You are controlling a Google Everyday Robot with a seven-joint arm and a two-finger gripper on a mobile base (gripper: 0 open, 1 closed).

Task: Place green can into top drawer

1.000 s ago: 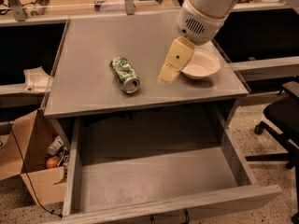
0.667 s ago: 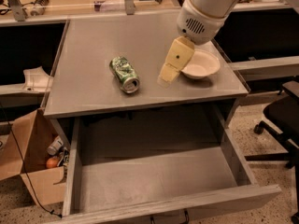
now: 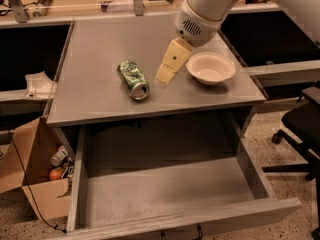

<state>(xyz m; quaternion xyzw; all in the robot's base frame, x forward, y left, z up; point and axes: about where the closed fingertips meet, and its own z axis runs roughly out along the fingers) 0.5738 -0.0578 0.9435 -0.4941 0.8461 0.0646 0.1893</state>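
A Google Everyday Robot's white arm [image 3: 212, 4] reaches in from the upper right over a grey desk [image 3: 90, 91]. Its cream-coloured gripper [image 3: 163, 77] is angled down and to the left, with the tip well above the desktop. From this angle it cannot be told whether the gripper is spread or closed, and nothing is seen in its grasp.

The green can [image 3: 133, 79] lies on its side on the desktop just left of the gripper tip. One silver end is turned toward the front edge of the desk. A cream bowl [image 3: 210, 68] sits upright on the desktop just right of the gripper, near the desk's right edge, so the gripper hangs between can and bowl.

Below the desktop the top drawer [image 3: 165, 191] stands pulled out toward the camera, its flat grey bottom, low side walls and front panel all in view.

On the floor to the left, an open cardboard box [image 3: 30, 156] holds a few small items. Part of a black office chair [image 3: 300, 126] shows at the right edge.
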